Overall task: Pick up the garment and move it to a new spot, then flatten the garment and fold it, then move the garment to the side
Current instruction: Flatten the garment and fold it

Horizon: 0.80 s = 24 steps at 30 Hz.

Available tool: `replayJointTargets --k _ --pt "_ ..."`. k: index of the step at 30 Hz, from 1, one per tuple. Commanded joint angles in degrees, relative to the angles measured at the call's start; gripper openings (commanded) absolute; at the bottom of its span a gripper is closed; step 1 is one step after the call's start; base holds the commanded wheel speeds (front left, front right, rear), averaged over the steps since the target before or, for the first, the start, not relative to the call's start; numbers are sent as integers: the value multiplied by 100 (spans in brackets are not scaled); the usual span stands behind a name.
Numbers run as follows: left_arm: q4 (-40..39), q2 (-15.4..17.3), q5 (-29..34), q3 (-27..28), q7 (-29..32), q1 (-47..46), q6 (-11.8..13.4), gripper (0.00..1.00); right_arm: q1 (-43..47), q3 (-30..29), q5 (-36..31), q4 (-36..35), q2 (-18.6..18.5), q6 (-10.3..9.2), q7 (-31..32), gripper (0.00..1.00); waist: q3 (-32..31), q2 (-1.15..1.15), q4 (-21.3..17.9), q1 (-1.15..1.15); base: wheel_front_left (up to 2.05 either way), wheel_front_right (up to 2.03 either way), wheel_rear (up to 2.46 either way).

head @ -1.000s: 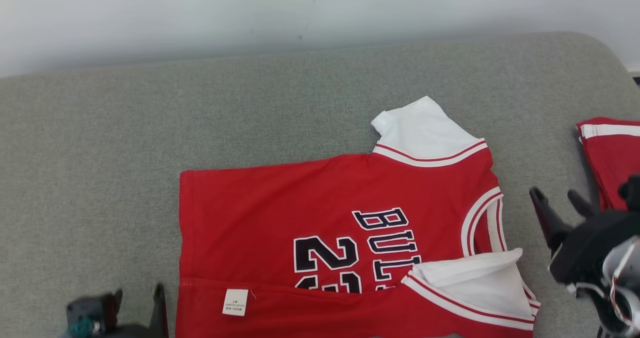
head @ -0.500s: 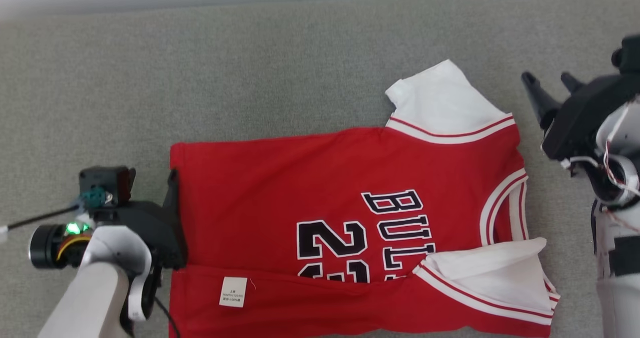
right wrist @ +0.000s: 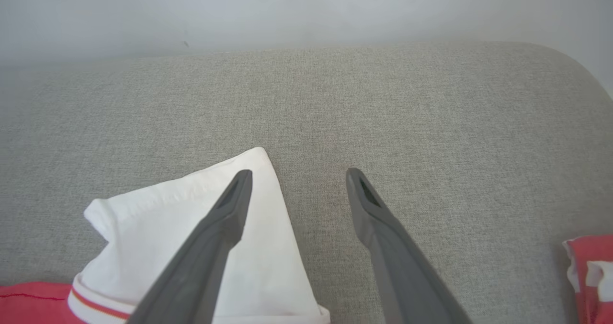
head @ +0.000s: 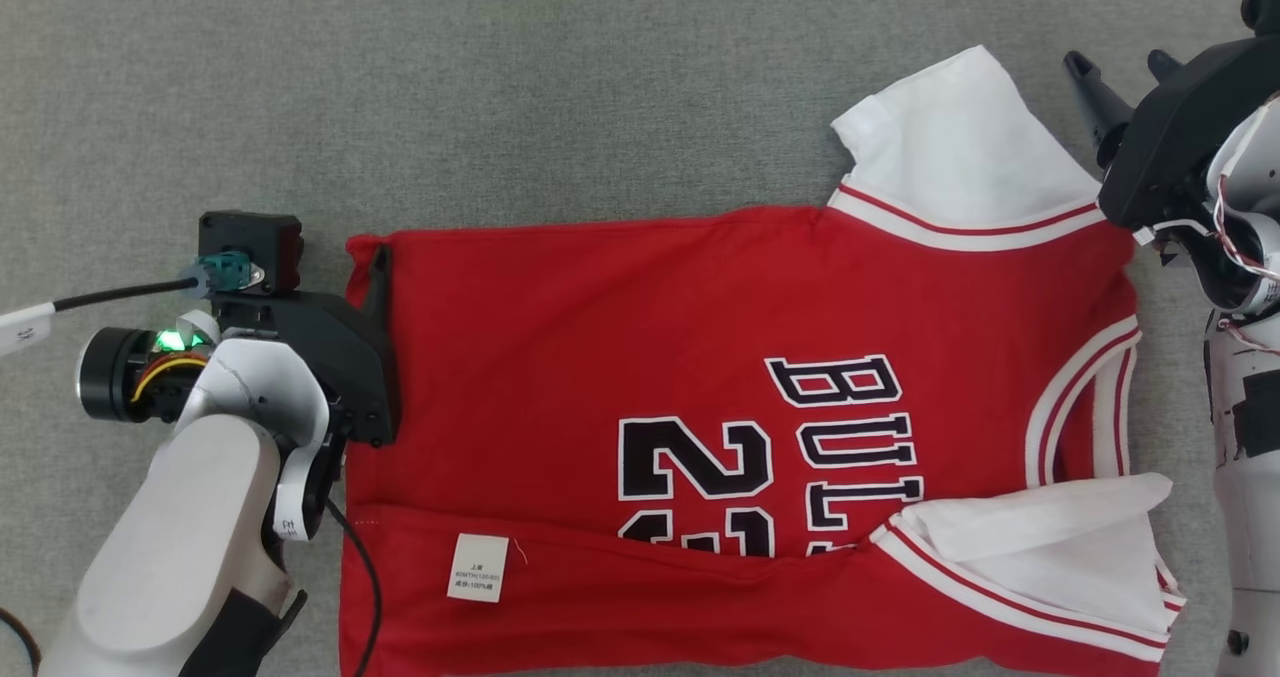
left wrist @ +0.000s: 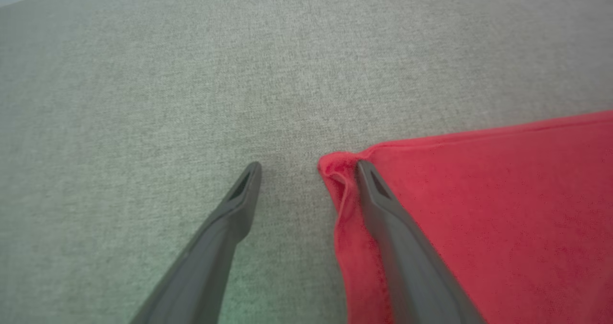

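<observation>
The garment [head: 650, 357] is a red jersey with white sleeves and black lettering, lying flat on a grey cushion, its near edge folded over with a white label showing. My left gripper [head: 335, 267] is open at the hem's far left corner. In the left wrist view my left gripper [left wrist: 309, 167] has its right finger [left wrist: 383, 204] resting on the red corner [left wrist: 335, 171] and its left finger on bare cushion. My right gripper [head: 1112, 57] is open beside the far white sleeve [head: 950, 147]. In the right wrist view my right gripper [right wrist: 298, 172] straddles that sleeve's [right wrist: 143, 223] edge.
The grey cushion [head: 500, 77] spreads wide to the left and beyond the garment. A second red and white cloth [right wrist: 589, 266] lies at the right, near the cushion's rounded end. A pale wall [right wrist: 306, 13] stands behind the cushion.
The head camera has tipped down, so the wall has left the picture. My left arm has come up to the hem corner, and my right gripper has moved up beside the far sleeve.
</observation>
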Motion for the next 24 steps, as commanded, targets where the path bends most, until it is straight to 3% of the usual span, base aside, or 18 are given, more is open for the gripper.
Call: replayJointTargets --k 1,17,24 --pt "63 4 14 -34 106 -1 34 100 -100 21 -47 70 -68 -16 -42 100 98 -1 102 -1 0 0 0" --pt "-132 -173 -46 -471 455 113 -137 100 -731 -16 -459 904 -317 -16 204 100 469 -1 505 -1 0 0 0" --pt "-183 -233 -17 -594 417 129 -149 100 -735 365 -434 1075 -475 -16 246 100 531 -1 662 -1 0 0 0"
